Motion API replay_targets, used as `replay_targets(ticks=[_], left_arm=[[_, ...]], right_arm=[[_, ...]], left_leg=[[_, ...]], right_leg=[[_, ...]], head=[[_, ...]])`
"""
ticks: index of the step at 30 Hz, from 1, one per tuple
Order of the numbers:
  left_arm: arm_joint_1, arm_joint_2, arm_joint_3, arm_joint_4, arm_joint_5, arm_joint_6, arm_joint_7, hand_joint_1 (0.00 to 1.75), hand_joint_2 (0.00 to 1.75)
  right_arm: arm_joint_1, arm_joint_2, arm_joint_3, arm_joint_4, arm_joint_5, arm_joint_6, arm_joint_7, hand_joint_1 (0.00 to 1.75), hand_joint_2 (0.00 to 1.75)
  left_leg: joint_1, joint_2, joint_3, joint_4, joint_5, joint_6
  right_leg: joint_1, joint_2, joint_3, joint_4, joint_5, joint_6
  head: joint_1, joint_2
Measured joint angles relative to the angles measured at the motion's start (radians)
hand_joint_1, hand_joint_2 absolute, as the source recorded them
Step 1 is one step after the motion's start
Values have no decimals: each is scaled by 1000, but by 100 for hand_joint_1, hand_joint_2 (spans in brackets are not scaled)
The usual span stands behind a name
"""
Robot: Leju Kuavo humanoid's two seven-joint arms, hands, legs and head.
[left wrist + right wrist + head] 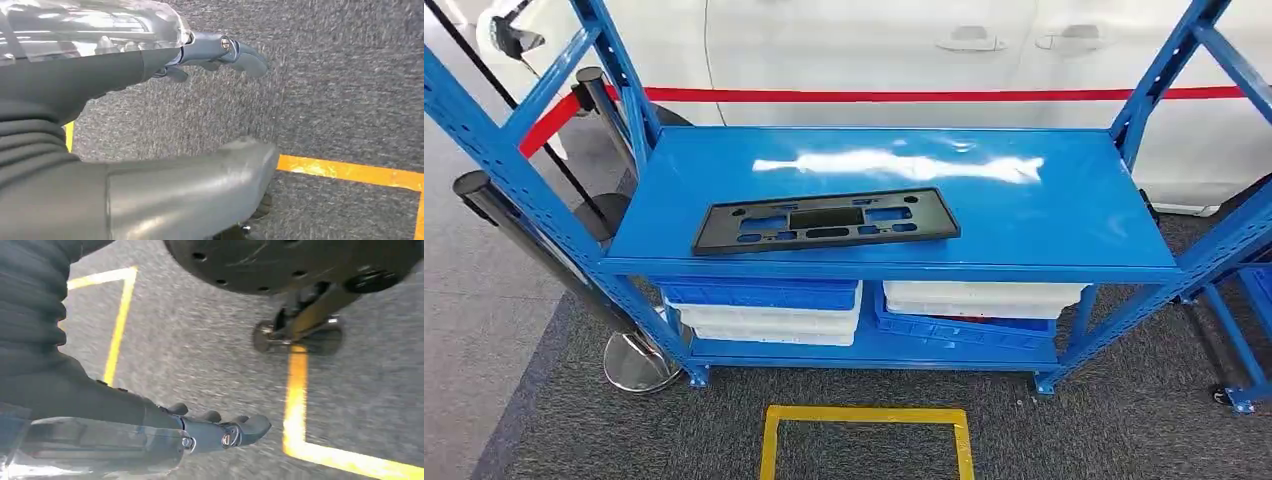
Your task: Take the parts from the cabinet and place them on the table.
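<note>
One black part (826,221) lies flat on the blue cabinet's top shelf (1064,215) — within my reach; my left robot hand (210,57) and right robot hand (220,430) hang over carpet, fingers spread, holding nothing.

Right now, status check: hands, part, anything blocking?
Left robot hand and right robot hand hang open over grey carpet, holding nothing. Black part lies flat on the blue shelf, untouched. Nothing in the way.

A white car (904,60) is standing at twelve o'clock; yellow floor tape (866,432) is lying at six, crates (764,310) sitting between.
</note>
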Motion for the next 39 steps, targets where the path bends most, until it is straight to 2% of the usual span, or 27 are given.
replay_targets(ticks=[8, 18, 27, 39], left_arm=[[-17, -8, 83, 13, -86, 11, -29, 0, 0], [-35, -11, 181, 31, -181, 17, -61, 0, 0], [-45, -13, 245, 40, -268, 20, -102, 0, 0], [-66, -17, 336, 58, -384, 18, -159, 0, 0]], right_arm=[[-20, 3, -86, -243, 128, 20, -82, 0, 175], [-4, -15, -141, -581, 276, 27, -157, 0, 175], [0, -60, -141, -867, 418, 23, -208, 0, 175], [-9, -171, -74, -1255, 636, 29, -244, 0, 175]], left_leg=[[0, 2, 1, 0, 2, 2], [-2, 2, 2, 1, 2, 1], [-2, 2, 2, 1, 2, 2], [-2, 2, 1, 1, 3, 3]], right_leg=[[-1, 1, -1, 0, 2, 3], [-1, 2, -1, 0, 3, 4], [-1, 2, -2, 0, 3, 4], [-1, 1, -2, 0, 3, 5]], head=[[0, 0], [0, 0], [0, 0], [0, 0]])
